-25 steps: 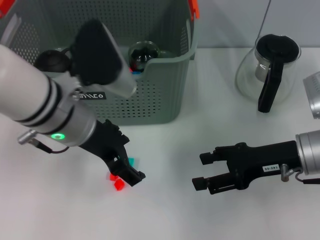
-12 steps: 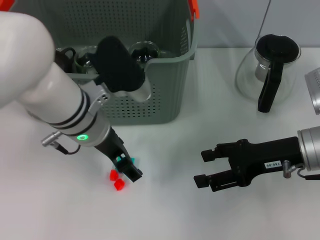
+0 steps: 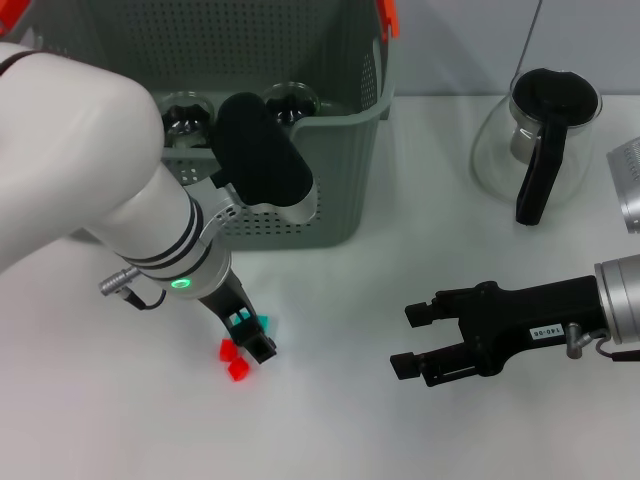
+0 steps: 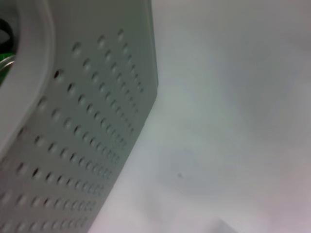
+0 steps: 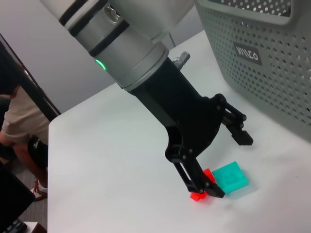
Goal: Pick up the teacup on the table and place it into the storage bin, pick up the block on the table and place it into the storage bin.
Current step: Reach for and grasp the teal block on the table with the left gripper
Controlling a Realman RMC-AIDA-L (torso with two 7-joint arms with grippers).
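Bright, even overhead light from my head camera; my left arm (image 3: 120,210) casts only a faint shadow toward 4 o'clock. Glare whitens the table (image 3: 330,420). My left wrist view is badly blurred; the right wrist view is sharp.

left gripper (image 3: 256,345) crowds blocks (image 3: 238,369) | storage bin (image 3: 330,160) walls behind | bare table (image 3: 330,400) between grippers

I see a glass coffee pot (image 3: 535,140) with a black lid and black handle at the far right of the white table (image 3: 400,420). Just right of it, a ribbed metal object (image 3: 628,190) is cut off by the edge.
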